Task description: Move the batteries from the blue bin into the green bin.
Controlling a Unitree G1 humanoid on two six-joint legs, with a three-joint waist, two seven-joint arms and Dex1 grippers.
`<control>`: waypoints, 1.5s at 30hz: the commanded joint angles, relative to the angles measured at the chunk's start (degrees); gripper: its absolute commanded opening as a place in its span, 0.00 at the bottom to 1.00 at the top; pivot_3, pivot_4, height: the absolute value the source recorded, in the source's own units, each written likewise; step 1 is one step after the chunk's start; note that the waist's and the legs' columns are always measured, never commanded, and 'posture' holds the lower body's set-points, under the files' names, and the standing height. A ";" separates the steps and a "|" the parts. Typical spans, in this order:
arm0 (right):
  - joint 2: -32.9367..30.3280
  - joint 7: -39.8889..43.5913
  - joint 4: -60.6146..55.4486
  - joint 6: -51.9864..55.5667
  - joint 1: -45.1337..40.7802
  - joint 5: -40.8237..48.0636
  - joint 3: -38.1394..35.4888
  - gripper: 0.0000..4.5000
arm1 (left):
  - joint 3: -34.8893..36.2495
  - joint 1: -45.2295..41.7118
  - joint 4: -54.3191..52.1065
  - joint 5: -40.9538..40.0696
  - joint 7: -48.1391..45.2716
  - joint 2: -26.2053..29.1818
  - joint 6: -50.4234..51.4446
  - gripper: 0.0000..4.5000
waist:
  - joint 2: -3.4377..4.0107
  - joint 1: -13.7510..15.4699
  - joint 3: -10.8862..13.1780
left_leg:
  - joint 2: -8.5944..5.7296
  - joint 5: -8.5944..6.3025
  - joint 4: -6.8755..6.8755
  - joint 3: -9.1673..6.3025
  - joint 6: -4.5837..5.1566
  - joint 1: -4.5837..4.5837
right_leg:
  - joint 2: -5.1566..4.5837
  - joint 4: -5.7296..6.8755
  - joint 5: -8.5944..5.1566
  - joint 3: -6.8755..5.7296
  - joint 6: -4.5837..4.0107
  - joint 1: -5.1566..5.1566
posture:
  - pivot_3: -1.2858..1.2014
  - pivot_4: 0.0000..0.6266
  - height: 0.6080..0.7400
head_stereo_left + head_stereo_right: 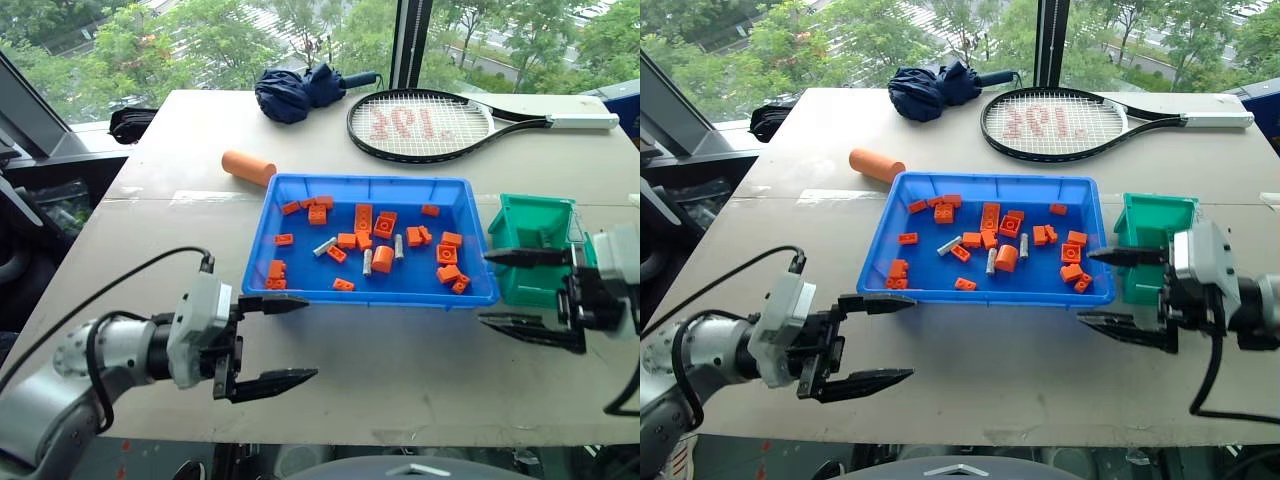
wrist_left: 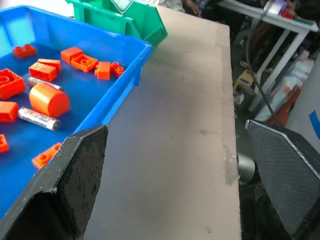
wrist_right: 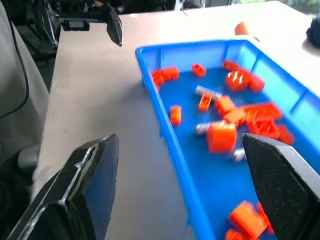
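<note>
Spreading across most of the head views, the pale desk [image 1: 400, 380] carried everything. Near its far edge lay a tennis racket [image 1: 425, 125] and, beside it, a folded dark-blue umbrella [image 1: 300, 92]. The blue bin [image 1: 300, 292] sat at the middle of the desk, strewn with orange toy bricks [image 1: 362, 217] and one short orange cylinder [image 1: 383, 259]. Just beside its right end stood the green bin [image 1: 530, 222], with nothing discernible inside it. A larger orange cylinder [image 1: 248, 167] lay on the desk off the blue bin's far left corner.

The left tool [image 1: 272, 342] hovered over the bare desk near the blue bin's near left corner, its two black fingers spread wide apart and holding nothing. The right tool [image 1: 520, 290] hung in front of the green bin, by the blue bin's right end, its fingers likewise well apart and empty.

The batteries [image 1: 367, 262] lay inside the blue bin near its middle: three small silver-grey cylinders among the bricks, two close to the short orange cylinder and one [image 1: 324, 246] a little to their left.
</note>
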 commanded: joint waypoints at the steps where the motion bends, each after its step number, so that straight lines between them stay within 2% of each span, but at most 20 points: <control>1: 1.39 3.60 7.64 -2.50 -15.67 -9.84 12.39 0.87 | 2.75 -6.69 6.13 -0.51 -3.01 3.49 0.75 1.00 | -0.01 -0.07 0.11 | -0.01 0.00 0.00 -0.01 0.00 -0.02 | 0.02 0.00 0.00 -0.03 0.01 -0.02 | 0.52 0.24 1.00; 4: 4.40 9.52 16.97 -8.18 -27.83 -20.89 23.37 0.87 | 3.25 -11.51 10.39 0.31 -5.26 5.52 1.06 1.00 | -0.07 -0.36 0.24 | -0.02 0.02 0.02 0.01 -0.02 -0.06 | 0.16 0.00 0.06 -0.23 0.09 -0.10 | 0.52 0.24 1.00; 8: 13.42 16.91 33.83 -18.31 -42.28 -34.59 36.74 0.87 | 3.94 -16.57 12.58 0.24 -6.65 7.74 2.45 1.00 | -0.23 -1.44 0.33 | -0.02 0.17 0.04 0.04 -0.28 -0.20 | 0.36 0.01 0.14 -0.23 0.24 -0.28 | 0.52 0.24 1.00; 11: 18.55 22.28 43.89 -24.01 -48.33 -39.79 41.86 0.87 | 5.03 -17.91 11.93 -0.57 -6.66 8.42 4.30 1.00 | -0.25 -1.65 0.35 | -0.06 0.20 0.11 0.06 -0.33 -0.94 | 0.34 0.27 0.17 -0.17 0.28 -1.09 | 0.52 0.24 1.00; 14: 24.56 24.55 56.71 -29.67 -54.43 -44.61 45.16 0.87 | 7.26 -16.16 10.79 0.40 -6.64 9.04 5.34 1.00 | -0.25 -1.90 0.35 | -0.07 0.20 0.09 0.09 -0.35 -1.29 | 0.29 0.70 0.16 -0.23 0.29 -1.69 | 0.52 0.24 1.00; 17: 28.48 26.01 65.65 -33.60 -58.47 -47.88 46.65 0.87 | 9.75 -13.97 9.87 1.06 -5.66 8.62 6.24 1.00 | -0.24 -2.49 0.36 | -0.07 0.36 0.13 0.03 -0.62 -1.77 | 0.30 0.98 0.16 -0.27 0.27 -2.29 | 0.52 0.24 1.00; 24: 35.81 26.06 82.90 -41.71 -65.05 -54.05 46.64 0.87 | 15.25 -8.58 6.63 1.62 -2.88 6.49 7.59 1.00 | -0.22 -3.16 0.38 | -0.03 0.60 0.14 -0.07 -0.99 -1.64 | 0.38 1.19 0.28 -0.26 0.09 -2.26 | 0.52 0.24 1.00; 30: 40.77 25.07 93.11 -45.29 -69.62 -59.04 46.86 0.87 | 16.47 -7.34 6.26 2.17 -1.88 5.41 7.34 1.00 | -0.19 -3.30 0.39 | 0.03 0.65 0.10 -0.14 -1.07 -1.63 | 0.38 1.27 0.29 -0.26 0.05 -2.31 | 0.52 0.24 1.00; 35: 42.37 24.41 97.35 -45.87 -71.31 -62.66 46.99 0.87 | 15.90 -7.67 6.62 2.75 -1.91 5.05 6.78 1.00 | -0.19 -3.27 0.39 | 0.03 0.66 0.10 -0.14 -1.09 -1.63 | 0.40 1.28 0.29 -0.26 0.05 -2.33 | 0.52 0.24 1.00; 45: 40.75 28.21 97.71 -42.85 -71.50 -65.29 46.11 0.87 | 13.93 -9.93 7.35 2.74 -2.00 5.05 6.57 1.00 | -0.20 -3.23 0.38 | 0.02 0.68 0.13 -0.14 -1.12 -1.61 | 0.39 1.38 0.29 -0.25 0.05 -2.32 | 0.52 0.24 1.00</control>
